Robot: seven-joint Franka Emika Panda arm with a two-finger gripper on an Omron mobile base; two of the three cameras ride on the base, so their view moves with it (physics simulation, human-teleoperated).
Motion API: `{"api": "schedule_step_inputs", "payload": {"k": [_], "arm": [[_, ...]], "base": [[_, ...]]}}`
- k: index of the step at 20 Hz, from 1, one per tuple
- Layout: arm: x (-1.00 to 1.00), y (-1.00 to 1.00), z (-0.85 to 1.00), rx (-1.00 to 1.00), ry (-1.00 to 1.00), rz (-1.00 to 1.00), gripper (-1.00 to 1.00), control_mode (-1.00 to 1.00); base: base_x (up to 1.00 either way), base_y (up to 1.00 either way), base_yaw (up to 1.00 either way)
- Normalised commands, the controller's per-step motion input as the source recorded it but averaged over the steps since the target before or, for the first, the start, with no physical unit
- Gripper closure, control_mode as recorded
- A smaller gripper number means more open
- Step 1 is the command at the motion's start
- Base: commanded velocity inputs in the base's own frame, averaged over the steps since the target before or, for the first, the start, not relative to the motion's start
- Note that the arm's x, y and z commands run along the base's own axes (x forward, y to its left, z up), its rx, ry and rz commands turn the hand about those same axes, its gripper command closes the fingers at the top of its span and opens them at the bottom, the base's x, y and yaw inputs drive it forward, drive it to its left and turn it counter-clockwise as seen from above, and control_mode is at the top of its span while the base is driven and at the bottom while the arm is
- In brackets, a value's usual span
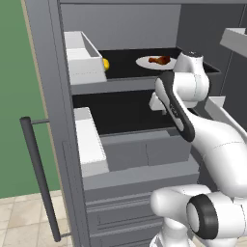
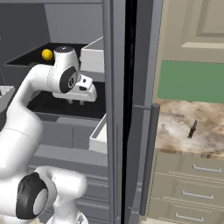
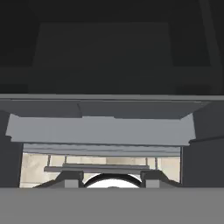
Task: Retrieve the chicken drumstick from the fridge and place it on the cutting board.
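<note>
I had my arm reached into the open fridge (image 1: 53,120), with my claw (image 2: 76,101) pointing down over the black middle shelf (image 1: 125,116), below the shelf that carried the food. From the right base view my two small fingertips (image 2: 71,101) hung just under the white hand, spread apart with a wide gap between them. Nothing sat between them, and the claw was open. It held nothing that I could see.

The chicken drumstick (image 1: 161,60) lay on the white plate (image 1: 144,62) on the upper black shelf (image 1: 125,55), toward the right side of that shelf in the left base view. It was above my claw and apart from it, and my white wrist rose just beside the plate's right edge. A small yellow round fruit (image 1: 105,63) sat on the same shelf at its left end, near a white door bin (image 1: 84,58), well apart from the plate. In the right base view the fruit (image 2: 47,54) showed behind my forearm.

The hand view looked down past the dark shelf to the grey lower drawers (image 3: 100,127) and a strip of pale tiled floor (image 3: 35,168).

The fridge's long dark bar handle (image 1: 41,178) stood at the left. Past the door edge, in the right base view, a marbled worktop (image 2: 183,131) ran over beige drawers (image 2: 192,175).
</note>
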Motion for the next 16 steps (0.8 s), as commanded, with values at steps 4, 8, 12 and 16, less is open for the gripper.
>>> {"api": "schedule_step_inputs", "payload": {"k": [4,8,12,16], "arm": [[0.0,0.15,0.0,0.0,0.0,-0.02,-1.0,-1.0],[0.0,0.25,0.0,0.0,-0.04,-0.05,-1.0,-1.0],[0.0,0.22,0.06,0.0,-0.09,-0.1,-1.0,-1.0],[0.0,0.0,0.19,0.0,-0.07,-0.17,-1.0,-1.0]], "base": [[0.0,0.0,0.0],[0.0,0.0,0.0],[0.0,0.0,0.0],[0.0,0.0,0.0]]}}
